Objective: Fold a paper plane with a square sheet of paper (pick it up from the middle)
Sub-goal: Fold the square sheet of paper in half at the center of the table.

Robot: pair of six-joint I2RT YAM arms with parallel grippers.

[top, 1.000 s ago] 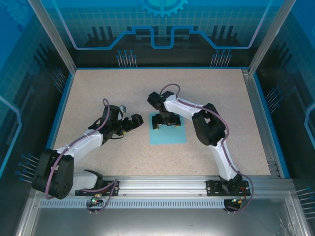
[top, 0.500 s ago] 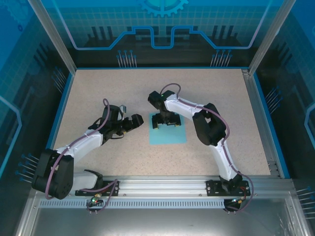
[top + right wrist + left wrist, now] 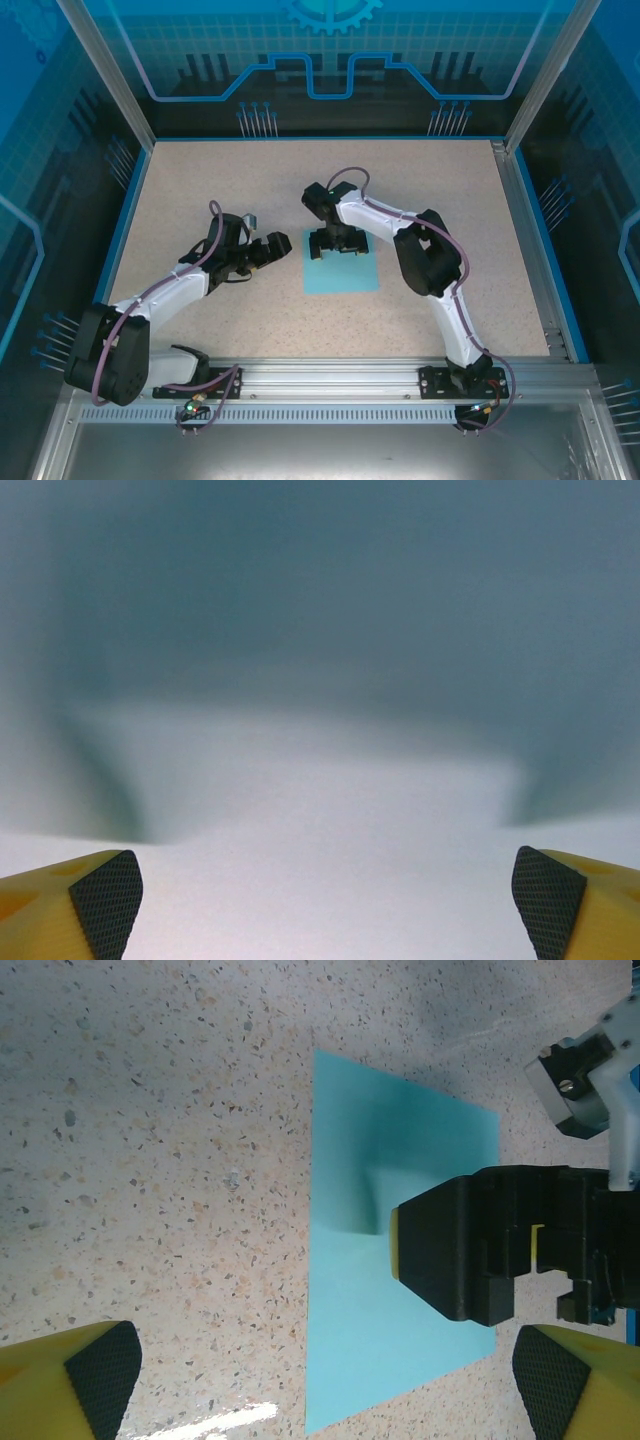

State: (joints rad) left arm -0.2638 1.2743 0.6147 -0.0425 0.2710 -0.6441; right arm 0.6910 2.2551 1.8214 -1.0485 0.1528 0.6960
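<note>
The square sheet of paper (image 3: pixel 342 272), plain light blue, lies flat on the speckled table (image 3: pixel 220 180) near the middle. My right gripper (image 3: pixel 336 250) points down over the sheet's far half, open, fingers spread wide. The right wrist view is very close and blurred, with pale paper (image 3: pixel 320 860) between the open right gripper (image 3: pixel 328 910) fingertips. My left gripper (image 3: pixel 280 250) hovers just left of the sheet, open and holding nothing. In the left wrist view the sheet (image 3: pixel 350 1340) lies ahead of the left gripper (image 3: pixel 325 1400), with the right gripper's black body (image 3: pixel 470 1260) over it.
Blue-edged walls and a metal frame (image 3: pixel 530 220) surround the table. The arms' base rail (image 3: pixel 320 375) runs along the near edge. Bare tabletop lies left, right and behind the sheet.
The right arm has shifted very slightly over the sheet. The left arm and the sheet have not moved.
</note>
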